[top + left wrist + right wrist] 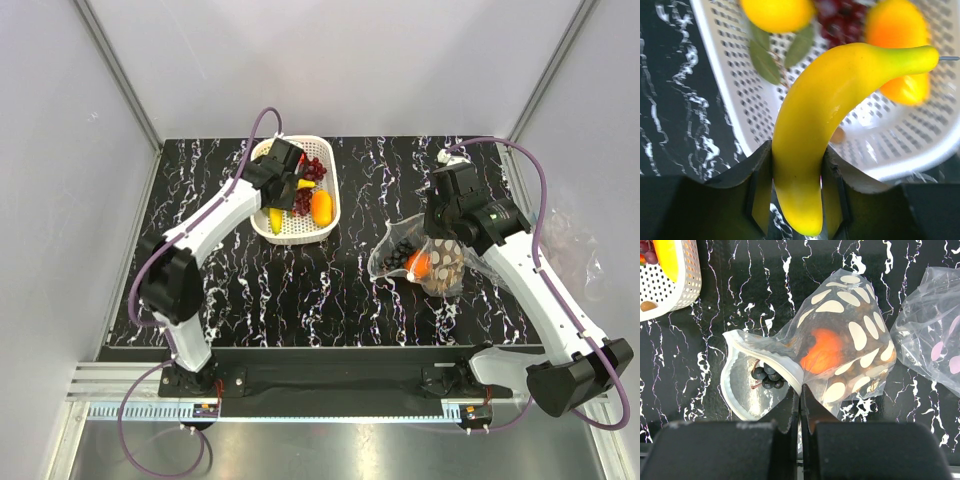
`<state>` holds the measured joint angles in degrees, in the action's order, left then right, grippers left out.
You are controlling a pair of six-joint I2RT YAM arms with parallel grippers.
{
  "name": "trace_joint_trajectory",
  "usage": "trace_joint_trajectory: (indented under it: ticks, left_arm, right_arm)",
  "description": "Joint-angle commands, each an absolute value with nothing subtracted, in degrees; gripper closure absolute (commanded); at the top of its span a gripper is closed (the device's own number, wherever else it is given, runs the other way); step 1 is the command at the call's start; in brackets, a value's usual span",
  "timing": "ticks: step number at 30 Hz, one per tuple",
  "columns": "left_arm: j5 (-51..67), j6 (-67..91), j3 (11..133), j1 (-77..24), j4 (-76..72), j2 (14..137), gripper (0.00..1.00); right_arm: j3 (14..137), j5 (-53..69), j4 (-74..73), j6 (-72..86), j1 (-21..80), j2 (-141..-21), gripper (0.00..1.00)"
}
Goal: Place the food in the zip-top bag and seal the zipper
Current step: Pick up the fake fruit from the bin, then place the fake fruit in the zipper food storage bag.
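The left pincer [796, 192] is grasping the banana [840, 90] by its lower end, 1 finger on each side, with the stem end arching up and away past the tips. Just beyond it sits the white basket [735, 100], holding a lemon [777, 12], red grapes [840, 22] and an orange-yellow fruit [897, 45].

The right pincer [801, 402] is clenched on the near lip of the zip-top bag [855, 340], whose mouth gapes to its left. Dark grapes [767, 377] lie just inside and an orange [822, 352] sits deeper in. A second bag [935, 335] lies off to its right.

The hold sits near 1 end of a glossy, tapering fruit, so the banana may pivot or slide out during the carry. Its length could also snag the bag's lip, tug the thin film from the right pincer and collapse the opening, or nudge the dark grapes back out.
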<state>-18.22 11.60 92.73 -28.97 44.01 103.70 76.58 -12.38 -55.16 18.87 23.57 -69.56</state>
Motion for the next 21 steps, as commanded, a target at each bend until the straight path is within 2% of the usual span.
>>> trace_joint_trajectory:
  ticks: [1,8,21]
  left_arm:
    - [-11.87,12.30,90.53,-33.30,37.89,92.74,0.84]
    - [-12.48,13.27,90.17,-44.09,39.20,87.45,0.83]
    - [-20.30,10.02,100.81,-59.50,47.72,94.91,0.84]
  right_arm:
    - [76.99,-12.04,-53.35,18.90,23.38,-68.20,1.00]
    - [77.61,-11.60,-53.44,18.90,23.38,-68.20,1.00]
    - [78.75,-12.39,-54.40,19.51,23.47,-68.03,1.00]
